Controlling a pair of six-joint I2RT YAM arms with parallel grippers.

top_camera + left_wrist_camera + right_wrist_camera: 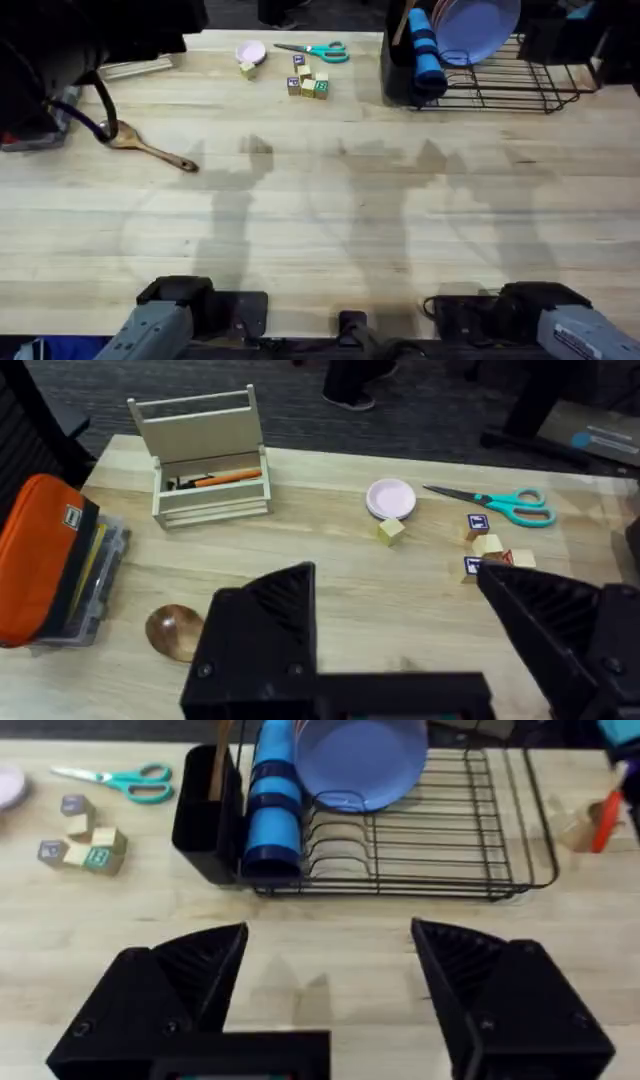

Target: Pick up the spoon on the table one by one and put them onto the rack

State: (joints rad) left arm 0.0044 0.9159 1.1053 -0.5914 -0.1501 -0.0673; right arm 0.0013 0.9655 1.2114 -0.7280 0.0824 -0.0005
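While the spoon (150, 149) is lying on the desk (330, 220) at far left, both arms are waiting.
Left gripper (400, 650) is hanging spread near the spoon's bowl; right gripper (330, 1010) is gaping before the rack (420, 840). Best pinching the slim handle crosswise, low to the desk.

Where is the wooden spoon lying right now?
In the overhead view the spoon lies on the table's far-left part, bowl beside a dark cable, well left of the rack.
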